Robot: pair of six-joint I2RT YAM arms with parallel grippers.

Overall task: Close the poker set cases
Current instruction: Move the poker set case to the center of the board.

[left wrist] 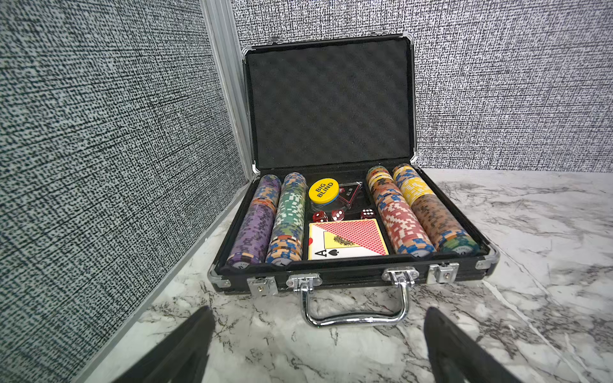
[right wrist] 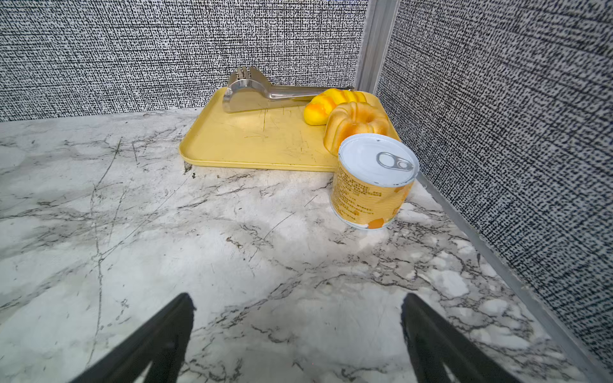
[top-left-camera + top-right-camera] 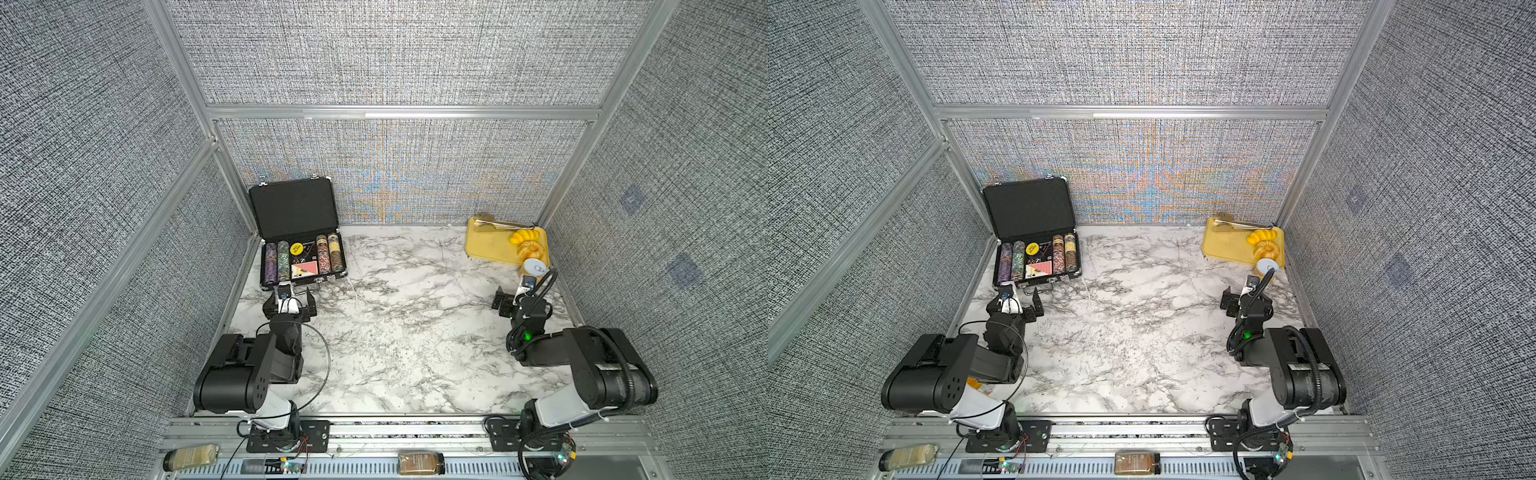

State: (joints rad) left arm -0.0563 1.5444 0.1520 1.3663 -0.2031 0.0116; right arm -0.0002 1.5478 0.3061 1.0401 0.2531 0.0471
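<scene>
The left claw [image 1: 318,312] sits just in front of the case [image 1: 331,106]. Its fingers are spread wide with nothing between them, and the tips stop short of the case's chrome handle [image 1: 355,320], which lies flat on the marble table [image 3: 415,332]. The right claw [image 2: 297,296] is far to the right of the case, also spread and empty.

The case stands open, its foam-lined lid upright, and both latches [image 1: 262,286] on the front edge are undone. Inside, two rows of chips [image 1: 288,215] fill each side. In the middle, a deck of cards [image 1: 348,238] lies nearest the handle, with red dice [image 1: 338,215] and a yellow disc [image 1: 323,194] behind it. Grey walls stand just behind the case and on its left.

Well right of the case, by the same back wall, is a yellow tray [image 2: 252,139] holding tongs [image 2: 252,93] and pastries [image 2: 356,122]. A can [image 2: 371,185] stands at the tray's near corner.
</scene>
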